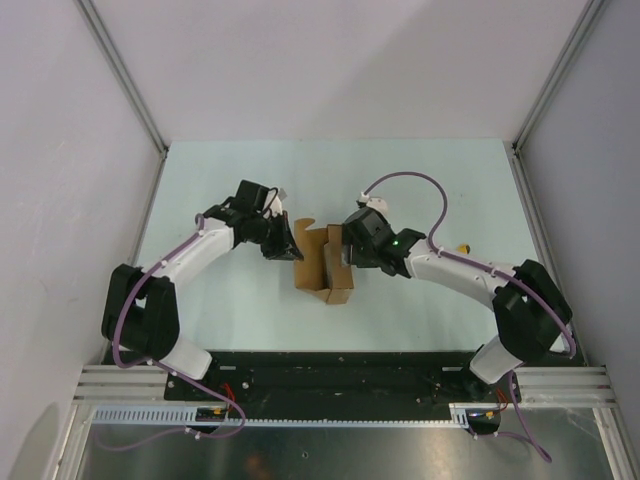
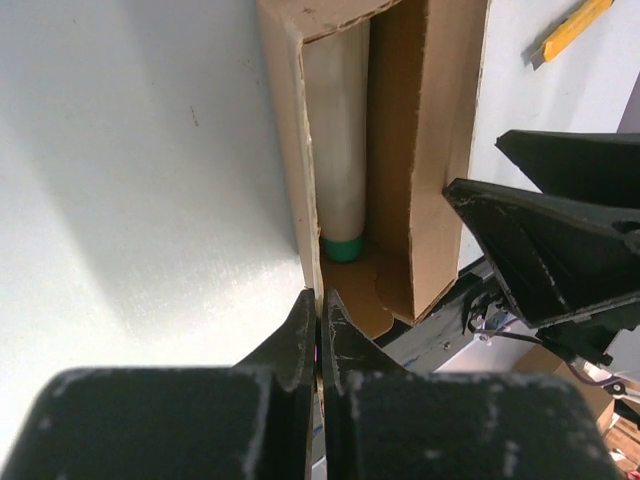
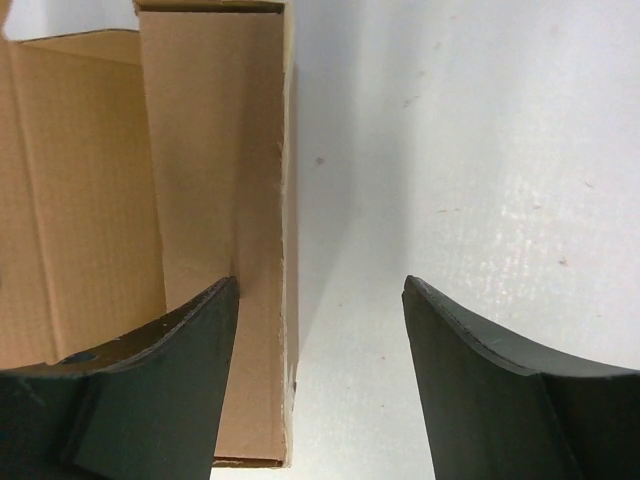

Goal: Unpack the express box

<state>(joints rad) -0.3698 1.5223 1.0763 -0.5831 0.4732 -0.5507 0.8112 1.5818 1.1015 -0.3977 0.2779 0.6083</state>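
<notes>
a: while the box [image 1: 336, 286] lies open mid-desk, what grips it?
b: left gripper [image 2: 320, 322] is pinched onto its wall. right gripper [image 3: 320, 290] gapes wide astride another wall, holding nothing.

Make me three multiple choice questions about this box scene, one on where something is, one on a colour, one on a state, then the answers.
1. Where does the white tube lie? A inside the express box; B in the right claw; C in the left claw.
2. What colour is the tube's cap? A red; B green; C yellow.
3. Which claw is open? A left; B right; C neither.
Answers: 1 A, it lies along the open box's wall. 2 B, green shows at its end. 3 B, its fingers stand apart astride a box wall, while the left claw pinches a box edge.
</notes>
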